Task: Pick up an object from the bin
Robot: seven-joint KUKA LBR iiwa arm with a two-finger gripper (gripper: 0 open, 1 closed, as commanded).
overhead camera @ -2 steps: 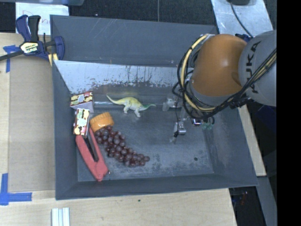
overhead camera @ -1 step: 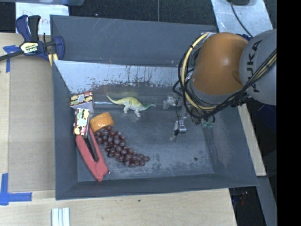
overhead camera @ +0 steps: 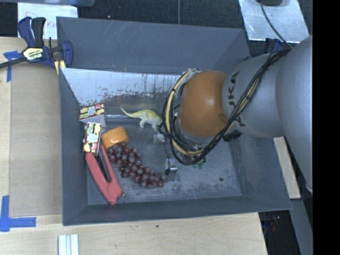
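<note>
Looking down: we see a grey metal bin (overhead camera: 159,47) with sloping walls, and the robot arm (overhead camera: 276,89) reaching in from the right.
Wrist: a rounded orange cover (overhead camera: 202,108), ringed by looped yellow and black cables (overhead camera: 172,116), hangs over the middle of the bin floor.
Fingers (overhead camera: 171,169): a small pale metal tip shows below the orange cover, low over the floor. We are unable to judge whether they are released or clenched.
Nearest thing: a bunch of dark red grapes (overhead camera: 133,166) lies on the floor left of centre, toward the near wall. Its right end is just beside the fingers, and we cannot make out whether they touch.
Dinosaur: a pale yellow-green toy dinosaur (overhead camera: 142,116) lies toward the far wall, just left of the cables.
Orange piece: a small orange cylinder (overhead camera: 115,137) sits just beyond the grapes.
Red tool: a red tool (overhead camera: 103,177) with a black part lies slanted along the left wall, beside the grapes.
Packets: two small printed packets (overhead camera: 92,112) sit in the far left corner, at the tool's upper end.
</note>
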